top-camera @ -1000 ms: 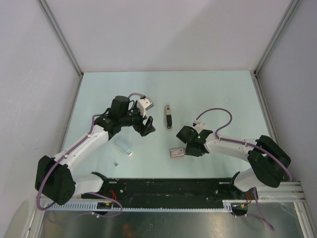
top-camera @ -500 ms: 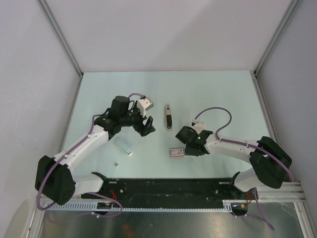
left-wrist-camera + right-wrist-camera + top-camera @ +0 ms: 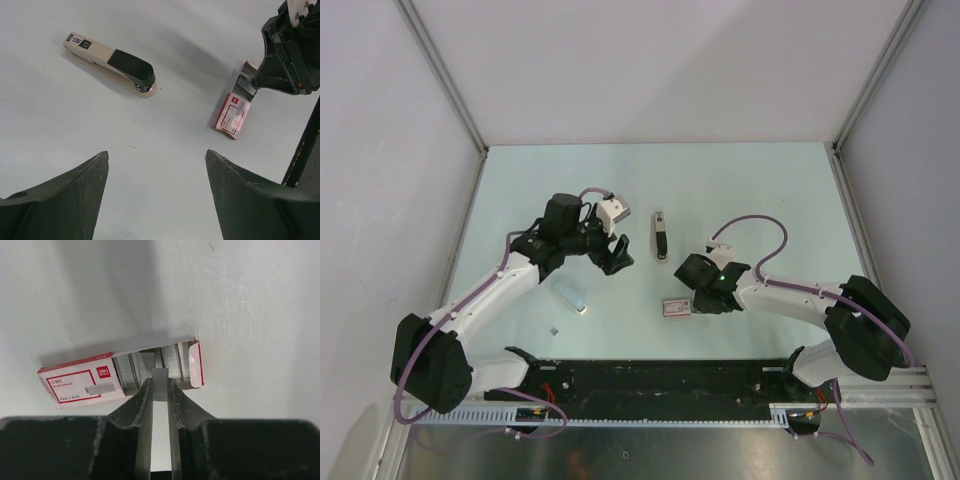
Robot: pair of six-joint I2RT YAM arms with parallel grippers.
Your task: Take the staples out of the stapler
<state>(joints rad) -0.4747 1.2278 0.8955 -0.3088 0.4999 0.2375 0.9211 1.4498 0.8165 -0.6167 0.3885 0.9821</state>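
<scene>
Right gripper (image 3: pixel 160 384) is clenched on a thin staple strip (image 3: pixel 160 374), pinched between the two fingertips right at the mouth of the staple box (image 3: pixel 82 382), where the inner tray (image 3: pixel 176 360) slides out and shows rows of staples already inside. This reads as the drop-off: the strip goes in with the others. To do it well, the strip should line up with the rows in the tray and sit low over them before the fingers let go, because a strip this light can tip off the tray lip or stick to a pad. The box is light too and looks easy to nudge, so a straight lift away beats any sideways drag. Moving outward, the left gripper (image 3: pixel 156 165) hangs spread wide with nothing in it, looking down on the table (image 3: pixel 750 190). The stapler (image 3: pixel 661 236) lies flat toward the far side between the two arms, well apart from both grippers and from the box; whether any staples remain in it cannot be told from here. A pale block (image 3: pixel 570 294) and a tiny scrap (image 3: pixel 554 329) lie near the left arm, out of the way. Nothing blocks the drop.
</scene>
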